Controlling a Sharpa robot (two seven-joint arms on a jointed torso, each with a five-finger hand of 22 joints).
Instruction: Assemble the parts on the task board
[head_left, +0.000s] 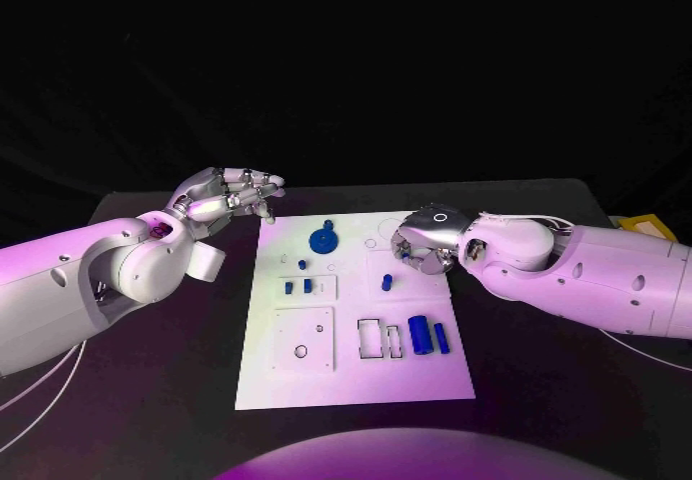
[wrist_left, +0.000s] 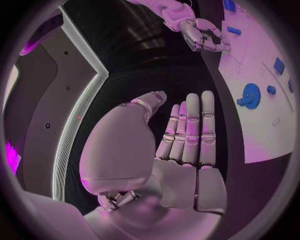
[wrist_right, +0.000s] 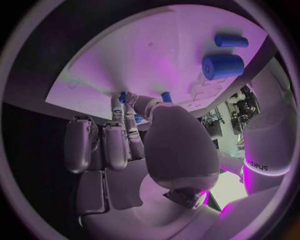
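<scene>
Two silver hands hover at the far end of a white board (head_left: 353, 370) on a black counter (head_left: 548, 400). Left hand (head_left: 228, 196): its fingers (wrist_left: 199, 131) lie straight and side by side with the thumb set apart, holding nothing, off the board's far left corner above the counter. Right hand (head_left: 423, 243): its fingers (wrist_right: 119, 142) are curled downward over the board's far right edge; the thumb and one fingertip come close together near a small blue part (wrist_right: 166, 96), but whether they pinch it cannot be told.

Beyond the hands, each white arm runs back to its own side of the picture.

On the board, a blue gear (head_left: 325, 240) with a small knob at its far side sits near the far edge, between the two hands. Nearer the middle, a small blue peg (head_left: 387, 283) stands close to the right hand. Left of it, two small blue blocks (head_left: 299, 286) lie side by side on an oblong plate, with a tiny blue piece (head_left: 303, 264) just beyond them. Toward the near right, a thick blue cylinder (head_left: 418, 334) lies beside a thinner blue rod (head_left: 441, 338), both pointing toward the far edge, next to rectangular cut-outs (head_left: 379, 339). A square panel (head_left: 303, 338) with a small ring hole lies at the near left.
</scene>
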